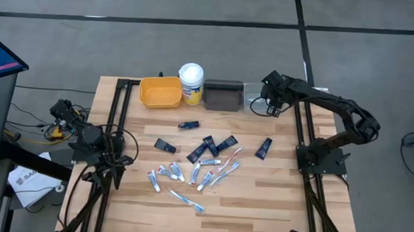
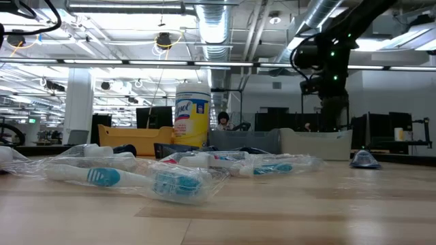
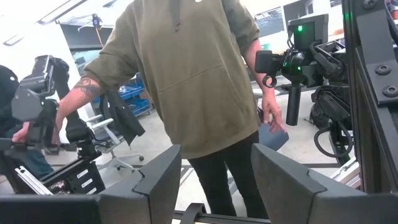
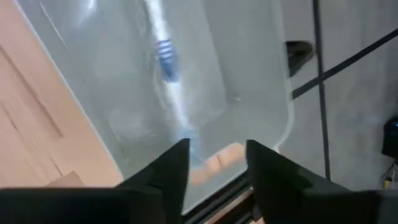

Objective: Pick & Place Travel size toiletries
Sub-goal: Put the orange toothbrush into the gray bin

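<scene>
Dark navy mini tubes (image 1: 212, 146), small white tubes (image 1: 168, 172) and wrapped slim toothbrushes (image 1: 225, 167) lie flat in the middle of the table; in the low view they sit in the foreground (image 2: 170, 180). My right gripper (image 1: 270, 105) (image 4: 217, 155) hangs open over the clear grey bin (image 1: 254, 97) (image 4: 249, 74) at the far right. One white-blue toothbrush (image 4: 168, 74) is inside that bin, clear of the fingers. My left gripper (image 3: 214, 180) is open, parked at the table's left edge with its arm (image 1: 85, 134), and points out into the room.
Along the far edge stand a yellow bin (image 1: 160, 91), a white-lidded yellow tub (image 1: 190, 83) and a dark bin (image 1: 223, 95), left of the clear grey bin. Black frame rails (image 1: 118, 118) run down both sides. A person (image 3: 186, 81) stands beyond the table's near edge.
</scene>
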